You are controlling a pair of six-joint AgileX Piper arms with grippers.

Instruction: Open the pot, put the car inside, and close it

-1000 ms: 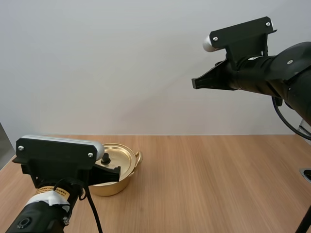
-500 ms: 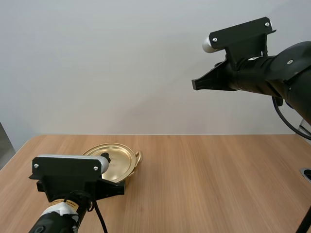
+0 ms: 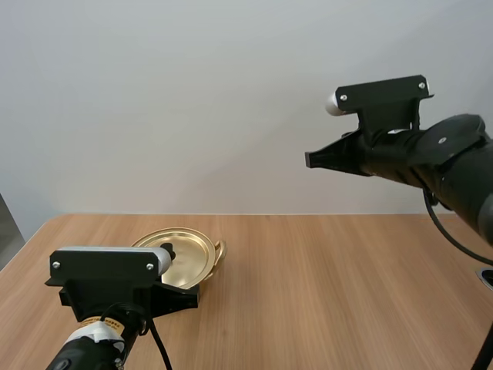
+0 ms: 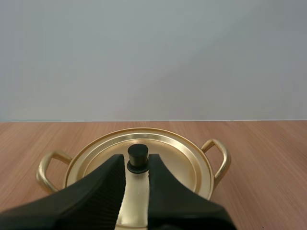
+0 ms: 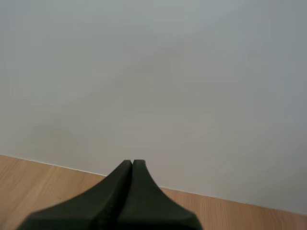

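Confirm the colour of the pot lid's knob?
Black knob on a gold lid; it shows best in the left wrist view.

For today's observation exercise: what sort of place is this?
Likely a robotics test bench: the left gripper at a gold pot on a wooden table, the right gripper raised before a plain wall.

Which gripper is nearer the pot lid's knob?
Left. The left gripper is at the knob of the lid, not yet holding it between its tips. The right gripper, shut, hangs high above the table, well off to the right of the pot.
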